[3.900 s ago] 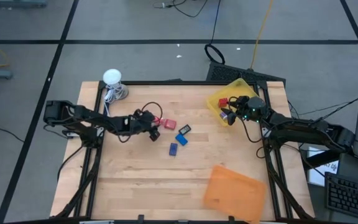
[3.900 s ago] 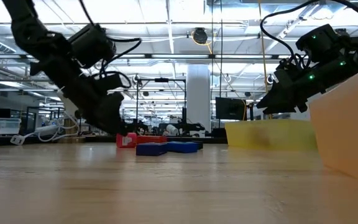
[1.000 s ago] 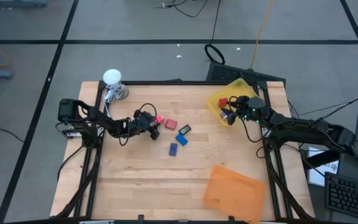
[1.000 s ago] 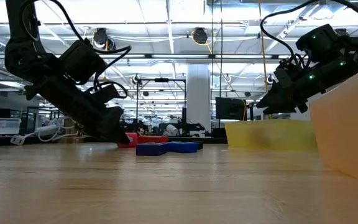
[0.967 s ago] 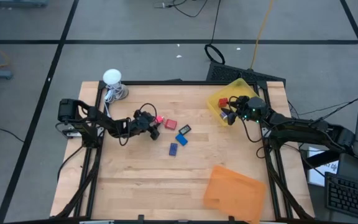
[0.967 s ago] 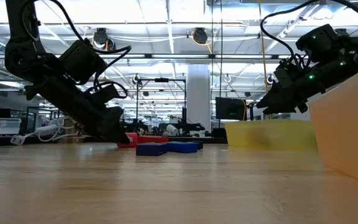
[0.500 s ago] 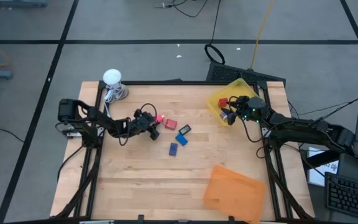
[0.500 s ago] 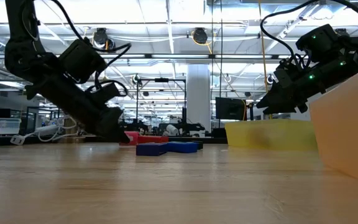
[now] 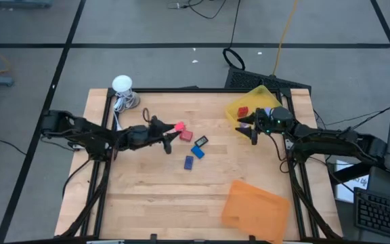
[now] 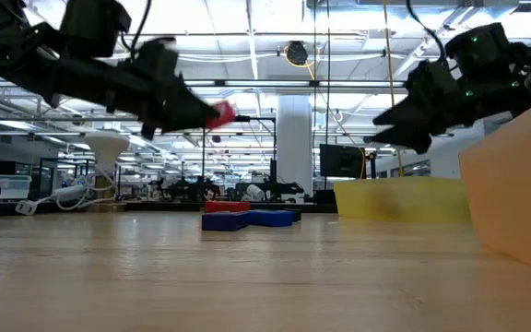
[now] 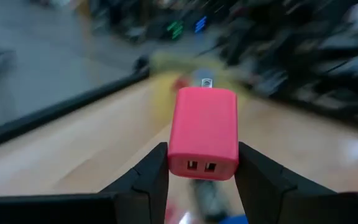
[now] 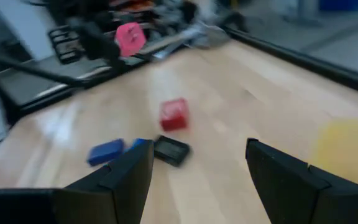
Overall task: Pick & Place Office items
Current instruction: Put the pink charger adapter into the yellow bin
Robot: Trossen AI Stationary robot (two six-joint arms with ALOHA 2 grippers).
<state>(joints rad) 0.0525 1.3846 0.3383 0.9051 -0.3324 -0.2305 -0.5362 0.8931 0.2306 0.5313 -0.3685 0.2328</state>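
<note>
My left gripper (image 9: 175, 129) hangs above the table's middle-left, shut on a pink blocky piece (image 9: 179, 126) with two ports in its near face (image 11: 202, 132); the low view shows it (image 10: 219, 114) well above the wood. A red block (image 9: 185, 136), a black piece (image 9: 201, 140) and two blue pieces (image 9: 198, 152) (image 9: 189, 163) lie flat on the table. Another red piece (image 9: 242, 111) lies in the yellow tray (image 9: 259, 98). My right gripper (image 9: 247, 129) is open and holds nothing, in the air (image 10: 376, 132) over that tray's near-left part. My left gripper pinches the pink block by its two long side faces (image 11: 174, 149), one finger (image 11: 148, 174) on each side. The fingers reach roughly level from the table's left. The block is lifted clear, its port face toward the wrist and its metal prong end (image 11: 207, 82) pointing away.
An orange tray (image 9: 252, 207) lies at the near right of the table. A white ball-shaped object with a cord (image 9: 122, 85) stands at the far left corner. A black frame (image 9: 107, 135) edges the table. Bare wood spreads across the near left.
My left gripper has lifted the pink block off the table from beside the red block, rising well clear and shifting a little toward the right. My right gripper has risen slightly over the yellow tray. The other pieces have stayed in place.
</note>
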